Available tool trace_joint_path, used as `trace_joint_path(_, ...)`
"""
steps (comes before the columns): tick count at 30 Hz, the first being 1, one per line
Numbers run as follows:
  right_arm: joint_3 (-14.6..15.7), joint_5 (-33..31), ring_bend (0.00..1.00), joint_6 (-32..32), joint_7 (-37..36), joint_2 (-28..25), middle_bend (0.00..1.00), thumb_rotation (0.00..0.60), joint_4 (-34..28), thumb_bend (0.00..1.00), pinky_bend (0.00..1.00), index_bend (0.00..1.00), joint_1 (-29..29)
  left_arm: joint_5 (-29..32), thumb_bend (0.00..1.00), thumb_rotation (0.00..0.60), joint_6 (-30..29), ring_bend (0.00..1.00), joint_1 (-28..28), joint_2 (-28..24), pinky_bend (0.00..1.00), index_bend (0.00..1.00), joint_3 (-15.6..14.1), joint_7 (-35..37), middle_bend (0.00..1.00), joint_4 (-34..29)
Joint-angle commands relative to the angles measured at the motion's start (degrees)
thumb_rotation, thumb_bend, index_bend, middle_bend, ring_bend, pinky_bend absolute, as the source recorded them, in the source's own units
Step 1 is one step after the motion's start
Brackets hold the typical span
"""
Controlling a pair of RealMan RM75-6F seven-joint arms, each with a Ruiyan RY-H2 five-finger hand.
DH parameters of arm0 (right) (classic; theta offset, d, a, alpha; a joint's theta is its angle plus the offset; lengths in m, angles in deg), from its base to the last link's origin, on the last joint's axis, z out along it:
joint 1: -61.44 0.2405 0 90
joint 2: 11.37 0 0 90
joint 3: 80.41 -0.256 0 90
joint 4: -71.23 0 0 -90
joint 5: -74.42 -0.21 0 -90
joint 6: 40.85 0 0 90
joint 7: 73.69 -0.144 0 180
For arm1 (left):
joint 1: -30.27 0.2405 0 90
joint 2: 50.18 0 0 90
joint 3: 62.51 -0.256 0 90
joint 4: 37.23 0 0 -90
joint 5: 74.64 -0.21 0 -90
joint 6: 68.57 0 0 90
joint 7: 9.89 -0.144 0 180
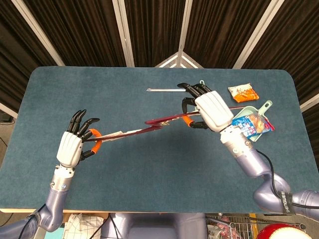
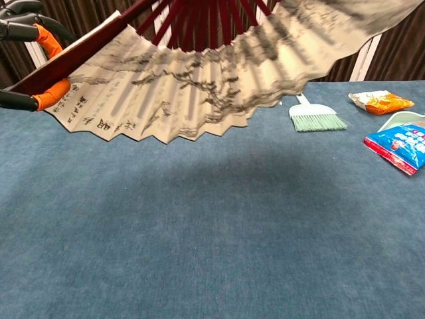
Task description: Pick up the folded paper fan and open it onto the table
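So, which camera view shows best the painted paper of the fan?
The chest view. There the fan faces the camera, spread in the air, so its ink painting, writing and dark red ribs are visible. The head view sees the fan almost edge-on, as a thin dark red line between the left hand and the right hand.

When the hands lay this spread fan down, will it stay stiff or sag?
Probably a bit of both. The fan has dark ribs running through pleated paper, so it likely keeps its arc but flexes between ribs. Held only at its ends by the left hand and right hand, it seems light. The thin paper could crease if pressed.
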Motion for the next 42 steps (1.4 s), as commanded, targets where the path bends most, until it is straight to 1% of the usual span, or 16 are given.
trace_joint_path(1, 0.7, 1.7, 0.26, -1.0, -1.1, 1.0, 0.19, 0.6, 2.3, 0.59, 0.22, 0.8, -1.1, -1.2, 0.51, 0.6, -1.5, 0.0, -0.9, 1.3, 0.04, 0.57, 0.4, -1.9, 0.25, 2.3)
trace_joint_path(12, 2.1, 5.6, 0.26, -3.0, -4.5, 4.2, 0.19, 0.6, 8.7, 0.59, 0.22, 0.82, -3.2, -3.9, 0.51, 0.6, -6.7, 0.0, -2.6, 2.5, 0.04, 0.57, 1.6, -7.5, 0.25, 7.8)
trace_joint_path(16, 2.4, 7.2, 0.26, -4.7, -5.9, 7.1, 0.19, 0.6, 11.7, 0.59, 0.22, 0.82, -3.8, -5.0, 0.51, 0.6, -8.7, 0.0, -3.4, 2.7, 0.04, 0.56, 2.2, -9.5, 0.25, 9.3)
trace_joint_path(21, 3.2, 8.6, 0.26, -5.3, -6.3, 9.9, 0.19, 0.6, 15.3, 0.59, 0.22, 0.82, -4.0, -5.4, 0.51, 0.6, -9.8, 0.0, -4.2, 2.5, 0.04, 0.56, 2.7, -11.4, 0.25, 10.4)
trace_joint_path(26, 3.4, 9.6, 0.26, -6.3, -8.2, 13.1, 0.19, 0.6, 18.9, 0.59, 0.22, 0.83, -4.3, -5.3, 0.51, 0.6, -11.0, 0.0, -4.6, 2.5, 0.04, 0.56, 3.1, -12.9, 0.26, 11.8)
trace_joint_path(33, 2.9, 10.5, 0.26, -7.1, -9.1, 15.9, 0.19, 0.6, 22.0, 0.59, 0.22, 0.83, -3.9, -4.3, 0.51, 0.6, -11.0, 0.0, -5.3, 2.2, 0.04, 0.56, 3.8, -13.2, 0.26, 13.1)
trace_joint_path(37, 2.6, 10.3, 0.26, -6.8, -7.1, 17.8, 0.19, 0.6, 23.7, 0.59, 0.22, 0.83, -3.3, -3.8, 0.51, 0.6, -10.6, 0.0, -6.2, 2.1, 0.04, 0.56, 4.1, -13.1, 0.26, 13.9)
trace_joint_path(42, 1.5, 8.8, 0.26, -5.1, -5.0, 20.0, 0.19, 0.6, 25.5, 0.59, 0.22, 0.83, -2.0, -2.8, 0.51, 0.6, -9.6, 0.0, -8.3, 2.4, 0.04, 0.56, 5.3, -12.1, 0.26, 15.5)
